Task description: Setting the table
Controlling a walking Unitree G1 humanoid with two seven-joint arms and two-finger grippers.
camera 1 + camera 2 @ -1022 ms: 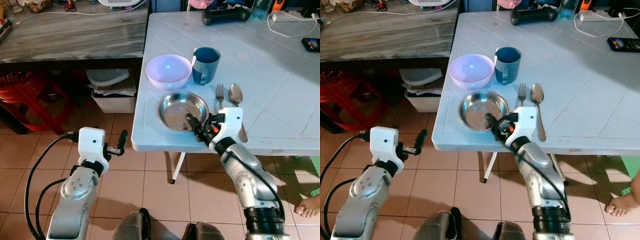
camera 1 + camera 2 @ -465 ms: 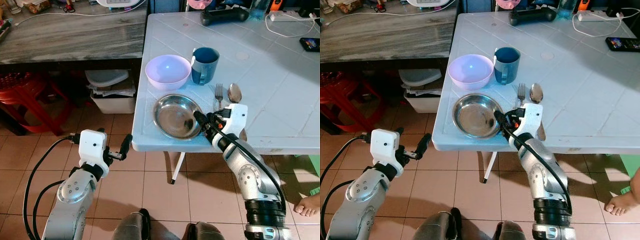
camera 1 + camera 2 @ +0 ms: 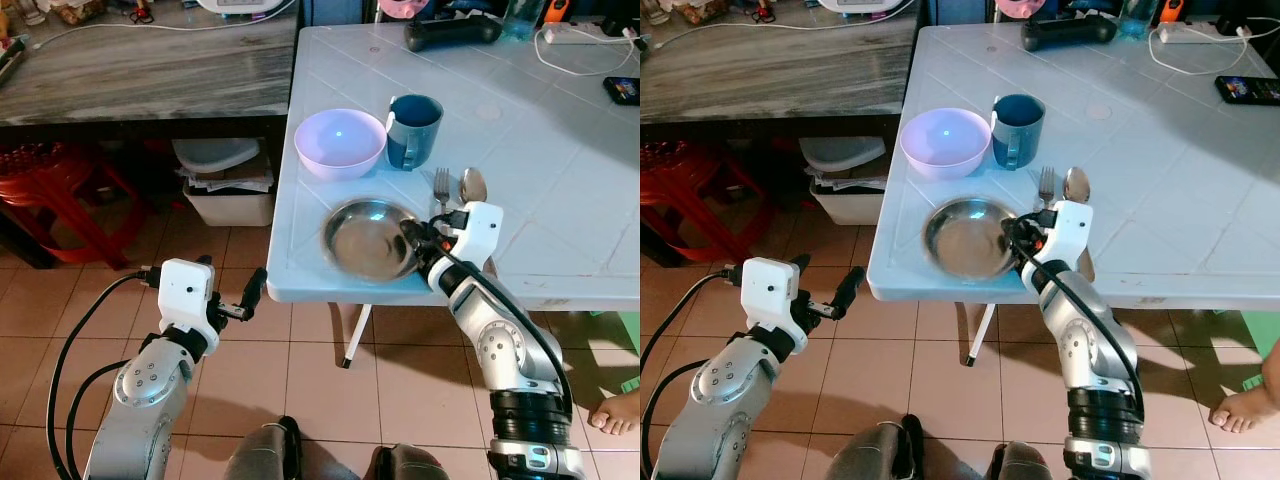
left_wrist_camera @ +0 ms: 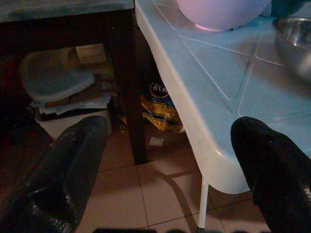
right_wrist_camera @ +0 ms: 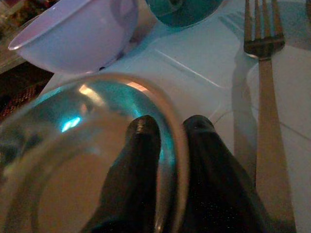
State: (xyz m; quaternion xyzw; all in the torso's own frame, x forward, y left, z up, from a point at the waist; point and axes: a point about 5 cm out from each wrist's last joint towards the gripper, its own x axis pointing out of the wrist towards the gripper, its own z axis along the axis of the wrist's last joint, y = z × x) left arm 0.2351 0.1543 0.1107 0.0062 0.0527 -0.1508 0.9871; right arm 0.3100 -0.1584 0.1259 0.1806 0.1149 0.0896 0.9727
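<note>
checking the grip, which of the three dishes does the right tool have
The steel plate: the right tool pinches its rim, one finger inside, one outside. The purple bowl and blue cup stand free behind it.

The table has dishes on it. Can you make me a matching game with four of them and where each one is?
Things:
1. steel plate
2. purple bowl
3. blue mug
4. fork

Places:
A. lying beside the spoon
B. just right of the bowl
C. rim pinched by the right hand
D. behind the plate, near the table's left edge

Pairs: 1-C, 2-D, 3-B, 4-A
</note>
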